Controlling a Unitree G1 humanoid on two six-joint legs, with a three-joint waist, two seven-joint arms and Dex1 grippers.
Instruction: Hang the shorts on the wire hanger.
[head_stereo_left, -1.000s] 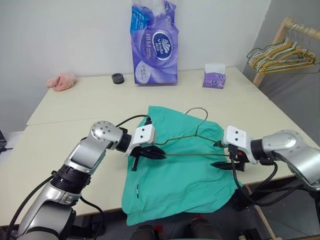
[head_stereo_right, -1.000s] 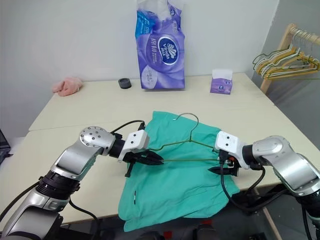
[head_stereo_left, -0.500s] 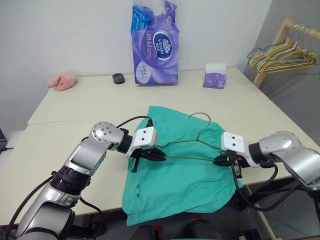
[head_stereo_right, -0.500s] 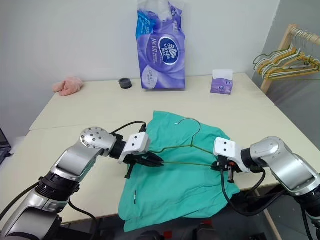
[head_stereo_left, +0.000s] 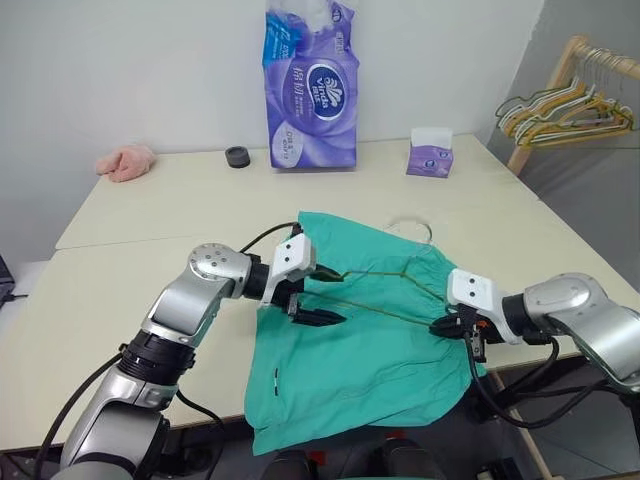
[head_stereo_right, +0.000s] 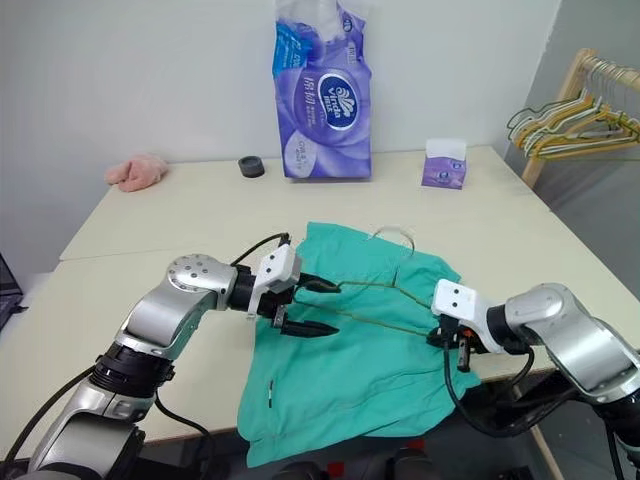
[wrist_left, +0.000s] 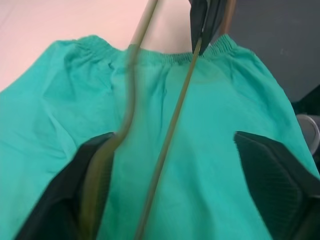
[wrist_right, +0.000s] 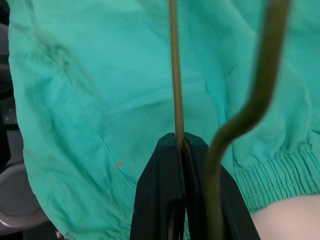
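My right gripper (head_stereo_left: 447, 325) pinches the hanger (head_stereo_left: 385, 296) at centre-right, its bar running leftward across the shorts (head_stereo_left: 365, 340) to my left gripper (head_stereo_left: 325, 296) — jaws spread, nearer the free end.

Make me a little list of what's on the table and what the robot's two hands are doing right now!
shorts: green, spread flat on the table, front edge hanging over
wire hanger: held up over the shorts, not threaded through them yet
left gripper: open, fingers either side of the hanger's end
right gripper: shut on the hanger's straight bottom wire
purple pack: standing at the back of the table
tissue box: back right
pink cloth: back left
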